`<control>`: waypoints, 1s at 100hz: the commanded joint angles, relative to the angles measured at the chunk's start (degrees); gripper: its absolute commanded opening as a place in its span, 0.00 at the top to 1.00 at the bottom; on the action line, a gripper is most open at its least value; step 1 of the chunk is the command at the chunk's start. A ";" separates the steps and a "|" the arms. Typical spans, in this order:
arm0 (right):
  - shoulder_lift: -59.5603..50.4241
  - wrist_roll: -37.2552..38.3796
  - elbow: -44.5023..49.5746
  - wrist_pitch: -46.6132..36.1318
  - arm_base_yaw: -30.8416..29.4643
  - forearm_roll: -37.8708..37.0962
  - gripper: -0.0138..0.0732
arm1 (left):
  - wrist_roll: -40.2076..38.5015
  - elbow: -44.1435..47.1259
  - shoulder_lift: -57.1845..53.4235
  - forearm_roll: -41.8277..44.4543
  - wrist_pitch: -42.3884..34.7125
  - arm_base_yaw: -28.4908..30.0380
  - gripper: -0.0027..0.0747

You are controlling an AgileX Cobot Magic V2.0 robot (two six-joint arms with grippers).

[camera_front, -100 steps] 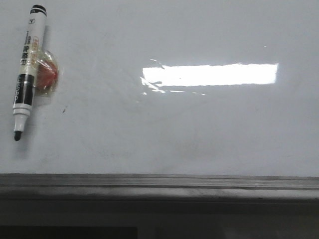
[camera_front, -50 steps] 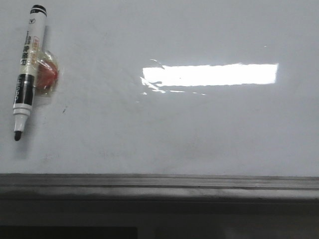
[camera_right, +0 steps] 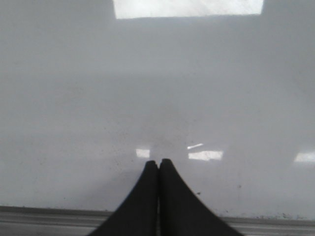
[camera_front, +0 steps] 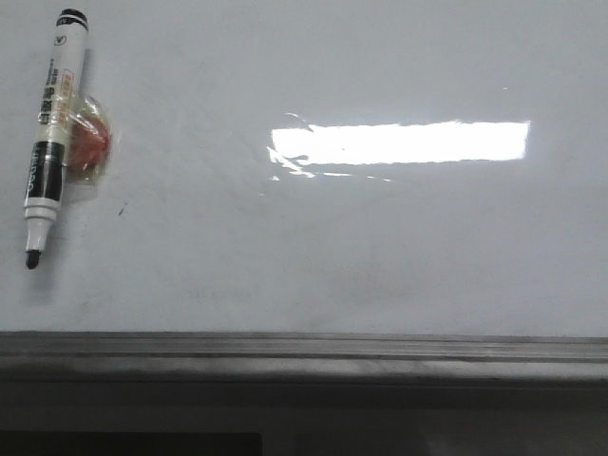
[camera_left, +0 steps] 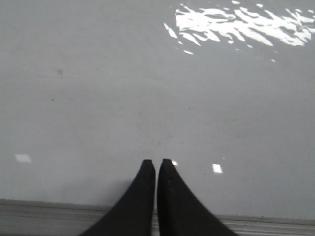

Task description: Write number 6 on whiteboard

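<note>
Over the near edge of the whiteboard (camera_front: 380, 247), the left pincer (camera_left: 156, 162) and right pincer (camera_right: 158, 161) each hang with black fingers pressed together, gripping nothing and touching nothing. Only the front view shows the black-and-white marker (camera_front: 52, 133) lying uncapped at the board's far left, tip toward the frame, against a red magnet (camera_front: 90, 144). No drawn 6 is visible on the board.

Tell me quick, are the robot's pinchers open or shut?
Left gripper: shut, holding nothing.
Right gripper: shut, holding nothing.
</note>
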 commanded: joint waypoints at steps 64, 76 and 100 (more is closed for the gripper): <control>-0.59 -0.40 1.79 -22.82 -0.02 7.22 0.91 | -0.21 2.55 -1.77 -1.57 -17.87 0.05 0.99; -0.59 -0.30 1.79 -22.20 -0.02 7.59 0.91 | -0.21 1.22 -1.69 -1.57 -20.53 0.05 0.99; -0.59 -0.30 -2.42 -11.05 -0.02 11.57 0.92 | -0.21 -9.31 -0.80 -1.57 -5.16 0.05 0.99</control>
